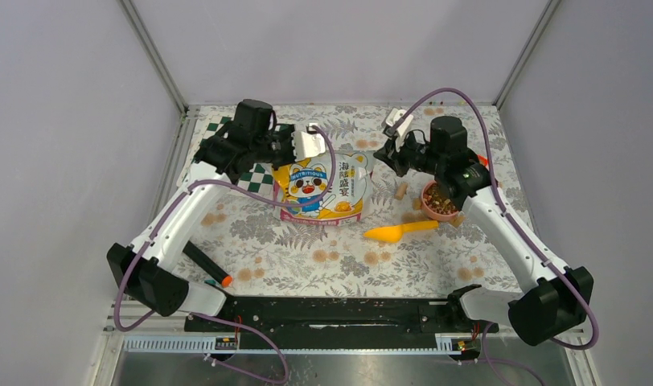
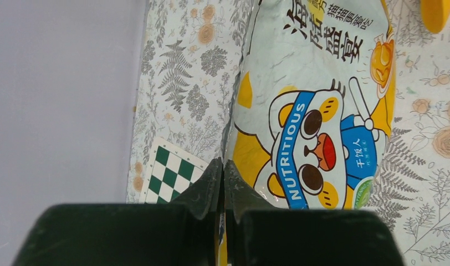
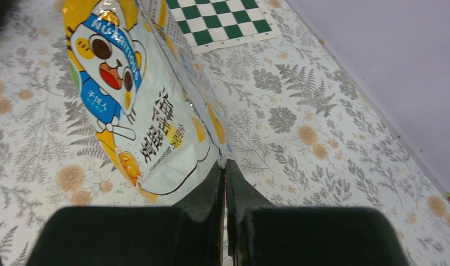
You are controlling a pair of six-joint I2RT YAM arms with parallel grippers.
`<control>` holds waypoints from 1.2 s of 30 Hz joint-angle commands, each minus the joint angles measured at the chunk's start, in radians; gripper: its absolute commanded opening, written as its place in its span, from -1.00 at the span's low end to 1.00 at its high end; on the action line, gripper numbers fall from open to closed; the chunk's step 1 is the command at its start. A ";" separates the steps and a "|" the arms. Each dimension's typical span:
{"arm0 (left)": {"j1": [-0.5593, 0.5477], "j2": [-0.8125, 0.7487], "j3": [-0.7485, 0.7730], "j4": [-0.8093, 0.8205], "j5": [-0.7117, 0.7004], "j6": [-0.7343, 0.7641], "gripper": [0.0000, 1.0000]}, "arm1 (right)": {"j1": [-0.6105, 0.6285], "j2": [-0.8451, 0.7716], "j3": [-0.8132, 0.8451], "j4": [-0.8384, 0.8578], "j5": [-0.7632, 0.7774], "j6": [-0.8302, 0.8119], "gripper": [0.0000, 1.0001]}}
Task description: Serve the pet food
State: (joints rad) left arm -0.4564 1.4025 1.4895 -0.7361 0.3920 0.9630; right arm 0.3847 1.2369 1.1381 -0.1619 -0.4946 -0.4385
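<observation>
L tool [image 2: 223,166], R tool [image 3: 224,166] pinch bag [image 2: 322,100].

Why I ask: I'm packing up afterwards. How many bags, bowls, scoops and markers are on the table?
bag: 1
bowl: 1
scoop: 1
marker: 1
Total: 4
</observation>
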 commanded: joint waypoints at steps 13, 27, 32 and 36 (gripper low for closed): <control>-0.082 0.097 0.093 -0.053 0.021 0.027 -0.46 | -0.089 -0.010 0.099 -0.099 -0.230 -0.055 0.03; -0.152 0.173 0.164 0.013 0.020 0.001 -0.21 | -0.041 0.172 0.205 -0.120 -0.265 -0.151 0.37; -0.168 0.188 0.166 0.051 0.043 -0.023 -0.20 | -0.010 0.216 0.226 -0.120 -0.262 -0.158 0.22; -0.180 0.206 0.166 0.094 0.045 -0.041 -0.21 | 0.011 0.242 0.241 -0.119 -0.256 -0.158 -0.24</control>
State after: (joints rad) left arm -0.6231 1.5906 1.6100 -0.7258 0.4080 0.9497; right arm 0.3729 1.4578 1.3266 -0.2909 -0.7277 -0.5812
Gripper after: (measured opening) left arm 0.396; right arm 0.484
